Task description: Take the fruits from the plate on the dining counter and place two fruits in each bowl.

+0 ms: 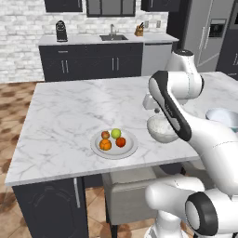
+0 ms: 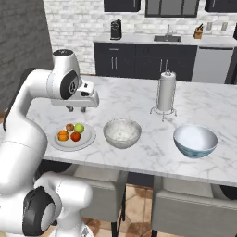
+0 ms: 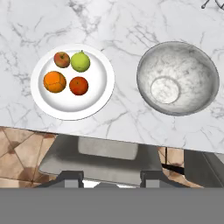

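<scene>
Hovering above the near edge of the marble desk (image 2: 139, 99), the gripper (image 2: 77, 109) hangs over the stretch between the plate (image 2: 89, 138) and the speckled bowl (image 2: 122, 133), with its jaws open and nothing between them. All four fruits sit on the plate in a tight cluster: the orange fruit (image 3: 54, 81) and the red-orange fruit (image 3: 78, 85) toward the desk's near edge, the brownish-red fruit (image 3: 61, 59) and the yellow-green fruit (image 3: 80, 61) just behind them. The plate lies near the front edge of the desk, with the speckled bowl just beside it to the right and apart from it. That bowl holds no fruit. The light blue bowl (image 2: 195, 140) stands farther right along the same edge, also without fruit. Behind the two bowls stands a paper towel holder (image 2: 166, 94), upright on the marble. A grey chair (image 3: 94, 159) is tucked under the desk's near edge.
</scene>
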